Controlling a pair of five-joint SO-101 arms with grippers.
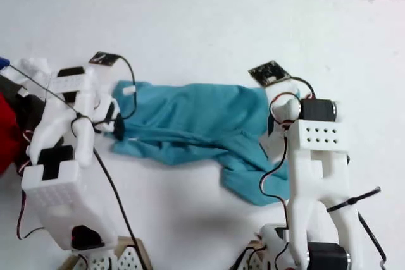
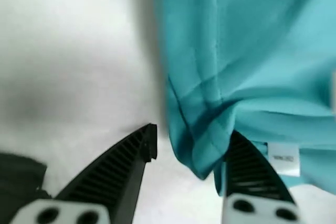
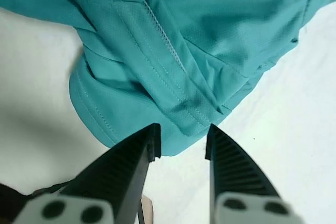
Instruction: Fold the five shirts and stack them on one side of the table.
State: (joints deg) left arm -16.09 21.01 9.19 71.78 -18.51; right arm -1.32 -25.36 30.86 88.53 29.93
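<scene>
A teal shirt [image 1: 196,124] lies crumpled across the middle of the white table [image 1: 190,23]. My left gripper [image 1: 118,126] sits at the shirt's left end. In the left wrist view this gripper [image 2: 191,148] is open, and a folded edge of the teal shirt [image 2: 236,51] with a white label [image 2: 283,158] hangs between its fingers. My right gripper [image 1: 273,132] is over the shirt's right end. In the right wrist view it [image 3: 181,139] stands open, its tips just short of a stitched hem of the teal shirt [image 3: 173,51], with nothing held.
A red cloth [image 1: 6,134] shows at the table's left edge, behind the left arm. The far half of the table is bare white surface. Both arm bases stand at the near edge.
</scene>
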